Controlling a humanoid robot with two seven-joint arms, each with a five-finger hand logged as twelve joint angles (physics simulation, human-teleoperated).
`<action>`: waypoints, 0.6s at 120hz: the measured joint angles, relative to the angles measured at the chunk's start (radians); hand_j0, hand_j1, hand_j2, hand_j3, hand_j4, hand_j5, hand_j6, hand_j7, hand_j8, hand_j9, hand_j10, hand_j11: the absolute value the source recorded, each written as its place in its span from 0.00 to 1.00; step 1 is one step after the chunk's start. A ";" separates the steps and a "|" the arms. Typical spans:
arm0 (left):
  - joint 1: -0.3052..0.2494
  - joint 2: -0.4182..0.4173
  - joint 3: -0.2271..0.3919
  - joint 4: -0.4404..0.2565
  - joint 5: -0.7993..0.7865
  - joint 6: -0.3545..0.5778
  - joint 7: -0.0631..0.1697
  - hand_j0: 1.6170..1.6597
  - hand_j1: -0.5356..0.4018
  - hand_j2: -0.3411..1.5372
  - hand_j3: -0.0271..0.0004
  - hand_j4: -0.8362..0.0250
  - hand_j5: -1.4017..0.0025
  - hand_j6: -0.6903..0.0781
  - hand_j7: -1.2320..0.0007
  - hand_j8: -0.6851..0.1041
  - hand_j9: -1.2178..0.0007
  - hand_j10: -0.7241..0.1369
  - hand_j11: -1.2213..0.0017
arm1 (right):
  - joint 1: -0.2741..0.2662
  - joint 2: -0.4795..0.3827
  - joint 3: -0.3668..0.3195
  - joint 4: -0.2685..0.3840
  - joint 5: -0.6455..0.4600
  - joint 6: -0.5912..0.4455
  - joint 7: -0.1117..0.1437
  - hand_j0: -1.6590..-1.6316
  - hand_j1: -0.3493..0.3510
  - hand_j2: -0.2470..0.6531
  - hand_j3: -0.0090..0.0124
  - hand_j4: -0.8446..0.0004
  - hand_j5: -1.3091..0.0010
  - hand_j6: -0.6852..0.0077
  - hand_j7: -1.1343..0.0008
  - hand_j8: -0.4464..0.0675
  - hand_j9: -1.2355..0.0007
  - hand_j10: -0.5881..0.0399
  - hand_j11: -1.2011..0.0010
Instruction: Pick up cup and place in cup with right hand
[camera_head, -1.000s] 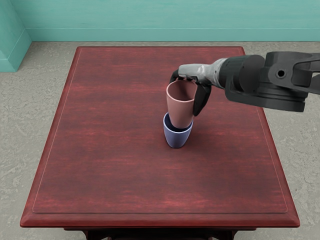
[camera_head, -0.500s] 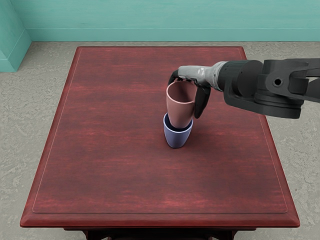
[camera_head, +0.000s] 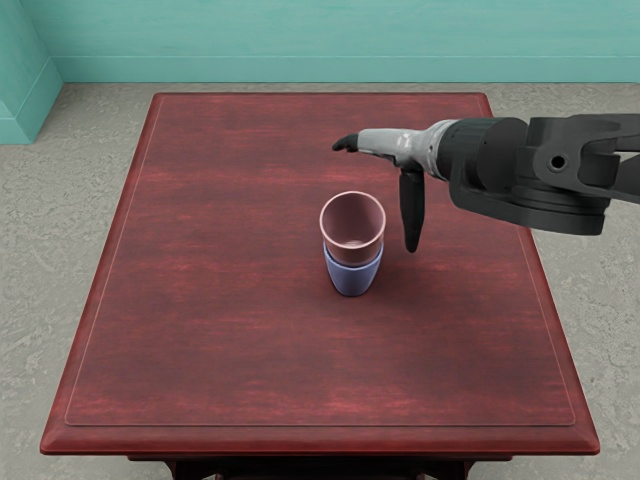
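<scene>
The right hand (camera_head: 385, 180) is spread, holding nothing — the pink cup (camera_head: 353, 228) sits below its fingers, nested upright in the blue cup (camera_head: 352, 280) — on the bench (camera_head: 220, 340).

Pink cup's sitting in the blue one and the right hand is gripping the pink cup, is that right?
Not the grip: in the head view the right hand is open and holds nothing, with a gap between it and the pink cup. The pink cup does sit in the blue cup.
</scene>
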 joint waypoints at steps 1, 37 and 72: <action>0.000 0.000 0.000 0.000 0.000 0.000 0.000 0.96 0.94 0.18 0.99 0.97 1.00 0.90 1.00 0.87 1.00 0.84 1.00 | 0.000 0.000 0.000 0.000 0.000 0.000 0.000 0.05 0.09 0.28 0.42 0.95 0.94 0.93 0.93 0.78 0.94 0.85 0.94; 0.014 0.000 -0.002 0.000 0.000 0.000 0.000 0.96 0.94 0.18 0.99 0.97 1.00 0.90 1.00 0.87 1.00 0.84 1.00 | 0.005 0.001 0.063 -0.011 0.078 0.004 0.000 0.04 0.05 0.27 0.42 0.96 0.97 0.94 0.96 0.81 0.96 0.88 0.96; 0.014 0.000 -0.003 0.000 0.000 0.000 0.000 0.96 0.94 0.18 0.99 0.97 1.00 0.90 1.00 0.87 1.00 0.84 1.00 | -0.003 0.041 0.208 -0.020 0.291 0.081 0.000 0.04 0.05 0.27 0.42 0.96 0.97 0.95 0.97 0.81 0.97 0.89 0.97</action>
